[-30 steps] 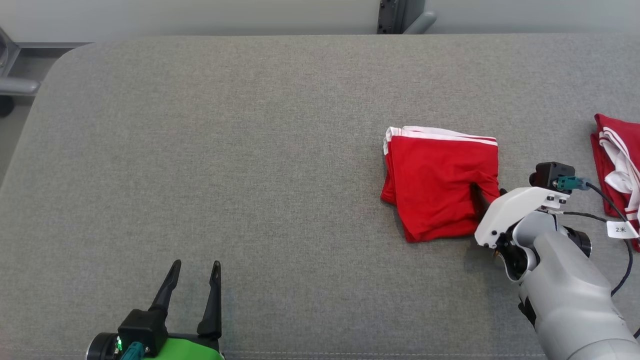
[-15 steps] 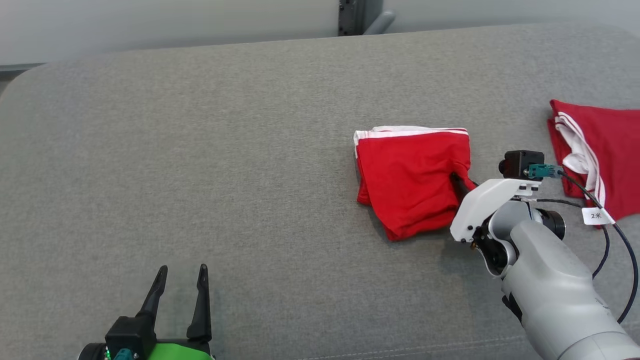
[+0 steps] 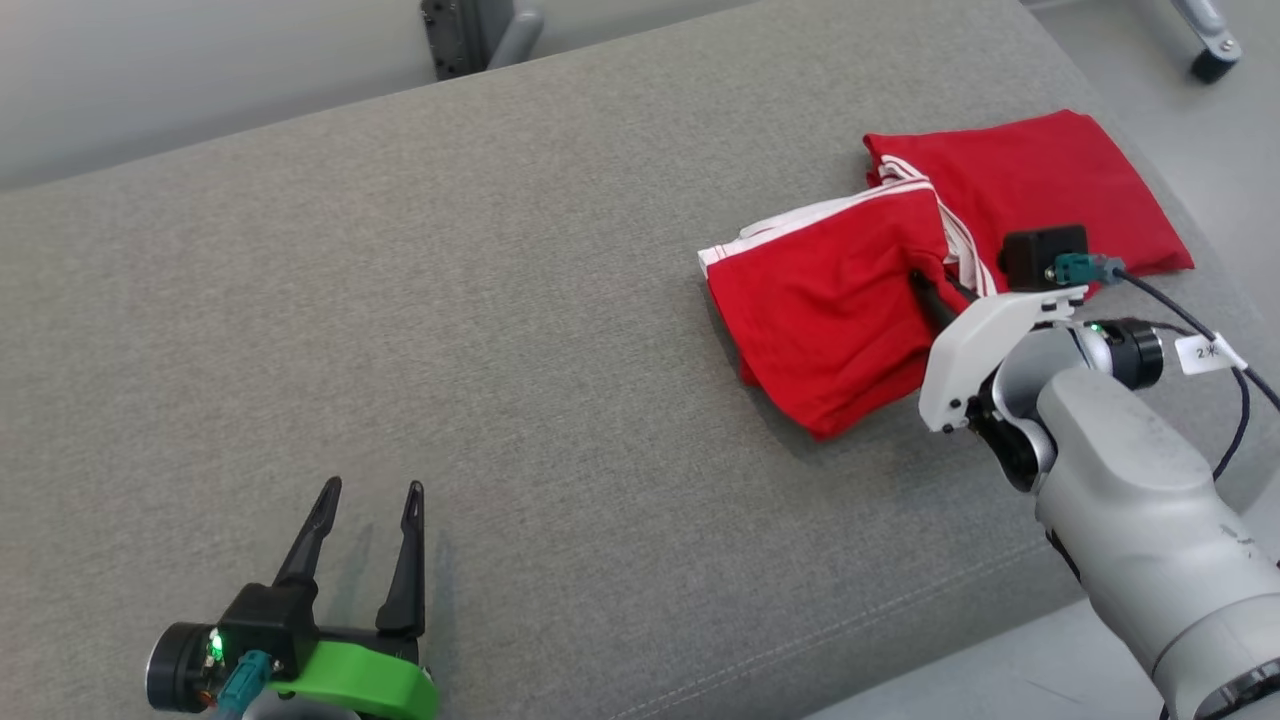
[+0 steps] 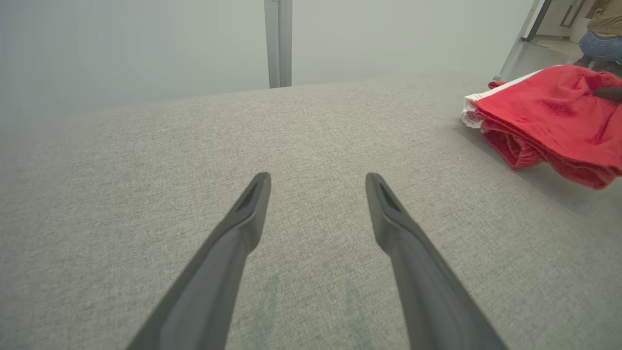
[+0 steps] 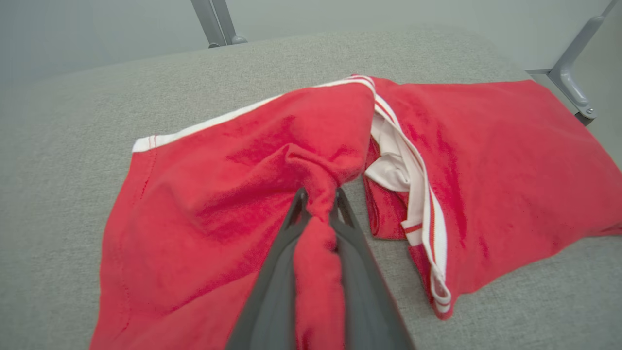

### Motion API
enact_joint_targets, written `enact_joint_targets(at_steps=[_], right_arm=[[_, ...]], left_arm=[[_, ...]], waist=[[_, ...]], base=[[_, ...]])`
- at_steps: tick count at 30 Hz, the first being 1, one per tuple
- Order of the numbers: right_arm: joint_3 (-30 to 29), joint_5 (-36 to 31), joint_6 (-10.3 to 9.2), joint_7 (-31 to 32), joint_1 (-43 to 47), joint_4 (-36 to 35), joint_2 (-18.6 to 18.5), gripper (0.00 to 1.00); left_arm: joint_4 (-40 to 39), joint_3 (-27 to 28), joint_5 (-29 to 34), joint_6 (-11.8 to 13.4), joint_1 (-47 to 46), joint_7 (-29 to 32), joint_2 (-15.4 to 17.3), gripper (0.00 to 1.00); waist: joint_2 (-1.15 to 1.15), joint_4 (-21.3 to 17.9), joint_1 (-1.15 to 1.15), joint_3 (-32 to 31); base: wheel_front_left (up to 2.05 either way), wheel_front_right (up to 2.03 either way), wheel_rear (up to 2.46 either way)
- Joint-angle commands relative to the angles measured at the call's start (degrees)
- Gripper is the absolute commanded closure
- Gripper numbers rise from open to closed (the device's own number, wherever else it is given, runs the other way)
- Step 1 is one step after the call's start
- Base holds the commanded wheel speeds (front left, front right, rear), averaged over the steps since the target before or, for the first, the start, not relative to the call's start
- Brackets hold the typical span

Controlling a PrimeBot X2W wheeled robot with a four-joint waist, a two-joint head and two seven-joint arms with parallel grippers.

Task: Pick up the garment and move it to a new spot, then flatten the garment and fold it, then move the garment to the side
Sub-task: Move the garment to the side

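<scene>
The folded red garment (image 3: 820, 330) with white trim is being lifted off the grey tabletop (image 3: 400, 300), its edge bunching in the right claw (image 3: 918, 283).

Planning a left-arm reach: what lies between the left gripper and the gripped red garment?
Bare grey fabric surface, from left gripper to red garment, in the head view.

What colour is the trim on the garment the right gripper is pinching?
White trim on the red garment; clearest in the right wrist view.
</scene>
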Motion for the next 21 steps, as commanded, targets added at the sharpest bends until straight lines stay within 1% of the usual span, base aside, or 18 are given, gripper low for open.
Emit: enact_joint_targets(at_steps=[1, 4, 7, 14, 17, 19, 20, 21], right_arm=[[1.6, -1.5, -0.03, -0.4, -2.7, 0.6, -0.8, 1.00], [2.9, -2.4, -0.03, -0.5, -5.0, 1.1, -1.6, 1.00], [3.9, -2.6, -0.03, -0.2, -7.9, 1.6, -3.7, 1.00], [4.5, -1.3, -0.03, 1.8, -12.2, 3.8, -11.1, 1.00], [3.8, -2.2, -0.04, 1.8, -12.8, 7.1, -14.3, 1.00], [3.2, -3.4, -0.04, 0.8, -13.4, 9.8, -15.7, 1.00], [2.0, -4.6, -0.04, -0.9, -13.9, 13.1, -16.5, 1.00], [1.3, -5.1, -0.04, -2.0, -14.1, 14.8, -16.9, 1.00]], left_arm=[[0.3, -0.1, 0.5, -0.3, -1.7, -0.2, 1.1, 0.00], [0.5, -0.4, 0.5, -0.3, -2.5, -0.2, 1.6, 0.00], [1.1, -0.2, 0.3, -0.5, -3.2, -0.1, 2.1, 0.00], [1.8, -0.1, 0.1, -0.6, -3.7, -0.2, 2.3, 0.00], [1.9, -1.0, 0.2, -0.5, -4.5, -0.2, 2.2, 0.00], [2.1, -1.6, 0.3, -0.6, -5.0, -0.2, 2.2, 0.00], [2.2, -2.0, 0.3, -0.6, -5.4, -0.2, 2.2, 0.00], [2.2, -2.1, 0.3, -0.6, -5.6, -0.2, 2.3, 0.00]], waist=[[0.61, -4.8, 0.00, 3.5], [0.61, -4.6, 0.00, 4.3], [0.61, -3.8, 0.00, 5.2], [0.61, -1.0, 0.00, 7.0], [0.61, 0.6, 0.00, 7.9], [0.61, 1.7, 0.00, 8.6], [0.61, 2.7, 0.00, 9.1], [0.61, 3.2, 0.00, 9.4]], base=[[0.00, 0.00, 0.00], [0.00, 0.00, 0.00], [0.00, 0.00, 0.00], [0.00, 0.00, 0.00], [0.00, 0.00, 0.00], [0.00, 0.00, 0.00], [0.00, 0.00, 0.00], [0.00, 0.00, 0.00]])
